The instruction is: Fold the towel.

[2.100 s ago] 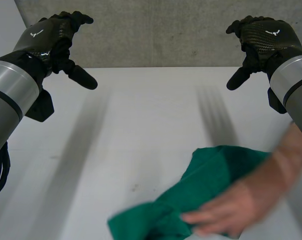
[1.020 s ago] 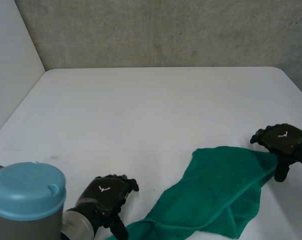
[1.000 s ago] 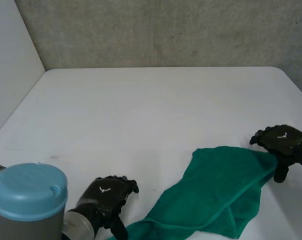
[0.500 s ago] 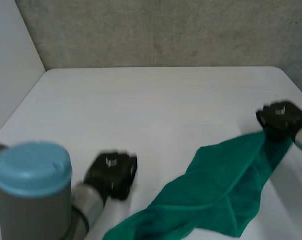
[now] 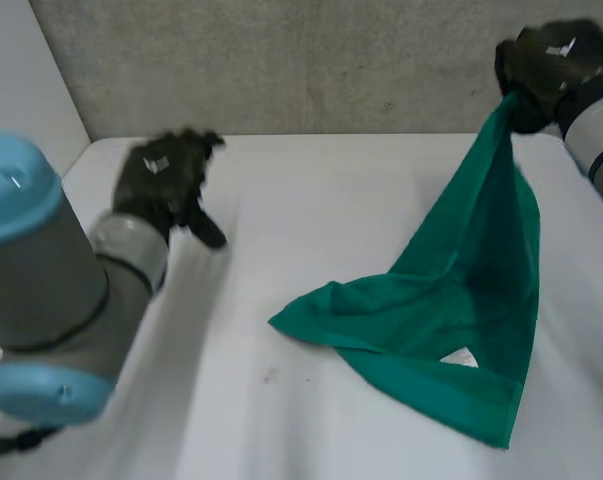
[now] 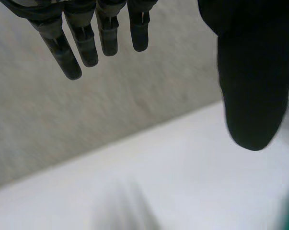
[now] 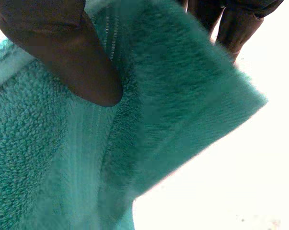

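A green towel (image 5: 459, 290) hangs by one corner from my right hand (image 5: 543, 62), which is raised high at the far right. Its lower part drapes on the white table (image 5: 311, 200), with a small white label showing near the bottom. In the right wrist view the thumb (image 7: 63, 52) presses the towel (image 7: 149, 110) against the fingers, so the hand is shut on that corner. My left hand (image 5: 166, 178) is lifted at the left, away from the towel, with its fingers (image 6: 82, 40) straight and its thumb (image 6: 252, 86) spread, holding nothing.
A grey concrete wall (image 5: 331, 60) runs along the table's far edge. A white side panel (image 5: 21, 110) stands at the far left. My left arm (image 5: 41, 290) fills the near left of the head view.
My right hand has risen and moved back, lifting the towel's corner so the cloth now hangs. The left hand has let go, opened, and risen up and back from the table's near edge.
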